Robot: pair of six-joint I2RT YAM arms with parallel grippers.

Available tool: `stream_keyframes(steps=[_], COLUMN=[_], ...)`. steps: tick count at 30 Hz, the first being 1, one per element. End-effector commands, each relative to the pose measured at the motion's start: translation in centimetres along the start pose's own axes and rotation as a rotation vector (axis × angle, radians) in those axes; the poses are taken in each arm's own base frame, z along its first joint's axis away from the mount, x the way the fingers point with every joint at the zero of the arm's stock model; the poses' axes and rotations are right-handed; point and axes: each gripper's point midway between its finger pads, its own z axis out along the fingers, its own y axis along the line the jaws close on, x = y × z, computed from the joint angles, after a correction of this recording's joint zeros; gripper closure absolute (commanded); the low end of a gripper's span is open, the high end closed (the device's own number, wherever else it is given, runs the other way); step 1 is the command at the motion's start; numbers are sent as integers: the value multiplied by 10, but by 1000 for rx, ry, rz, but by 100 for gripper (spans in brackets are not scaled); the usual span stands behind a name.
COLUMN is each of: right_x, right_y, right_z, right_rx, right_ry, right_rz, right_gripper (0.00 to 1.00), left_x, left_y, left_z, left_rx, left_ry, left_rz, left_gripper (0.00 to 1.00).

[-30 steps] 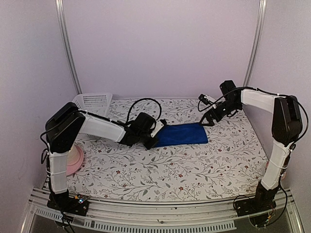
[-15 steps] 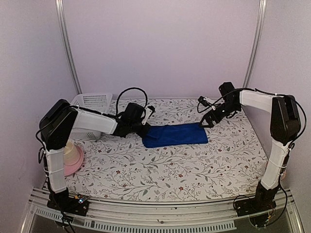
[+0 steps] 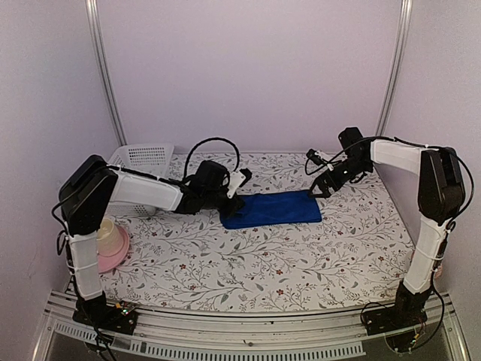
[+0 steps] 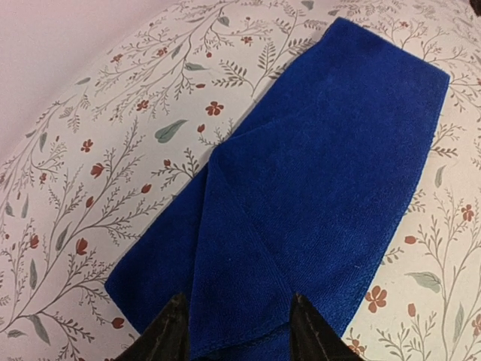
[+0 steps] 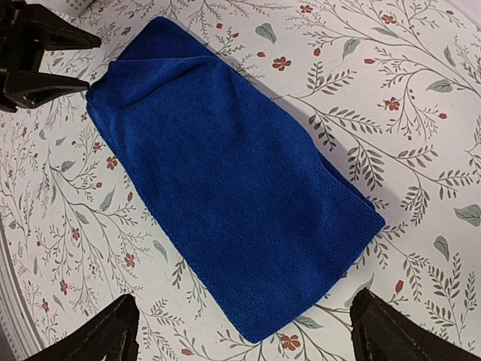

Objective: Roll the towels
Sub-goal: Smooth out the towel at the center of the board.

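Your left fingers [image 4: 174, 335] stand parted, pinching nothing, with one end of the blue towel [image 4: 323, 173] between their tips. Your right fingers [image 5: 105, 338] are spread wide at its opposite end. The towel lies flat on the floral counter [image 3: 263, 263], its long axis running from one pair to the other.

Soft, even light; sharp frames; faint shadow under blue towel [image 5: 225, 188].

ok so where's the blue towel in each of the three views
top external: blue towel lies flat, just right of centre.
left wrist: towel fills the centre, running up-right.
right wrist: towel lies diagonally across the centre.
shared landmark: left gripper at the towel's folded end.
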Motion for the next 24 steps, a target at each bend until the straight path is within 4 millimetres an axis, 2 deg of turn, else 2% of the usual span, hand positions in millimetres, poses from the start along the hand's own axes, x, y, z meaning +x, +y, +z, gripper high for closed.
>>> stream_keyframes(steps=[1, 16, 24], right_x=[6, 6, 7], right_y=[-3, -4, -4], right_z=[6, 6, 6], right_rx=[-6, 0, 0], right_ry=[13, 16, 17], right_rz=[5, 4, 6], right_gripper=[1, 1, 1], left_x=[9, 28, 32], left_y=[-15, -29, -23], left_z=[11, 23, 30], left_rx=[43, 87, 44], left_ry=[39, 93, 107], left_rz=[38, 50, 50], left_gripper=[53, 51, 59])
